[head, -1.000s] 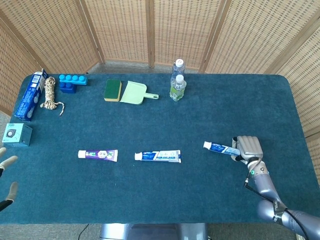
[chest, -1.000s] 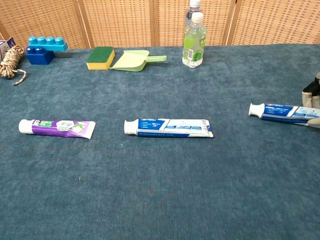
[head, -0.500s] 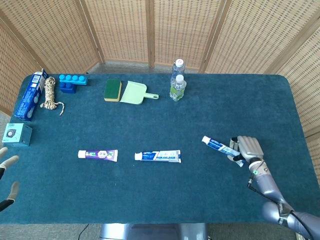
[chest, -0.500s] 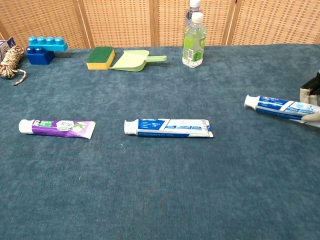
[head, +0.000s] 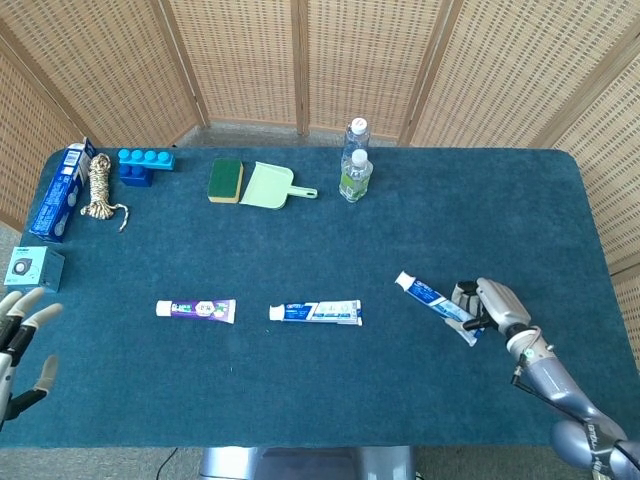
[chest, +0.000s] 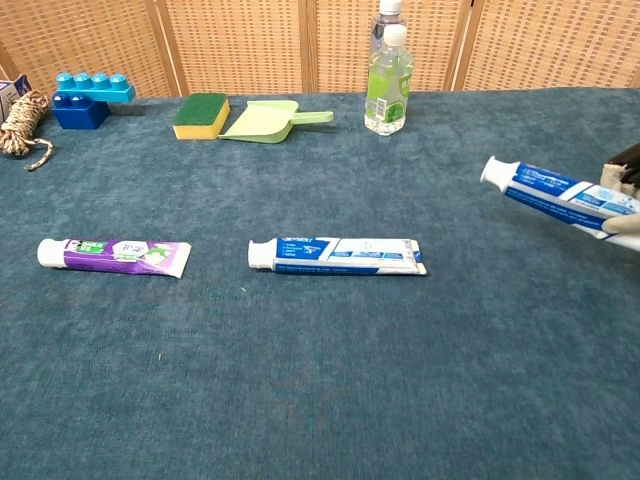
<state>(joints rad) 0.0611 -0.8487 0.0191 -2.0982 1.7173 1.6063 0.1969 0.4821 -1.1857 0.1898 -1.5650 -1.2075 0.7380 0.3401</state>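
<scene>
Two toothpaste tubes lay near the middle: a purple tube (head: 196, 309) left of a blue-and-white tube (head: 315, 312). Along the far edge sat a blue block (head: 146, 165), a sponge (head: 225, 179), a green dustpan (head: 272, 186) and two bottles (head: 354, 168). At far left lay a rope coil (head: 99, 188), a blue carton (head: 61, 190) and a teal box (head: 33, 269).

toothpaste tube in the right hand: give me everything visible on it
The toothpaste tube is white with blue print and a white cap at its left end; it looks like soft plastic, cap on. The right hand grips its flat tail end. In the chest view the tube slants, cap end higher and pointing left, apparently lifted clear of the blue cloth-covered table. It sits right of the two tubes lying flat. Nothing else touches it; the print is too small to read.
</scene>
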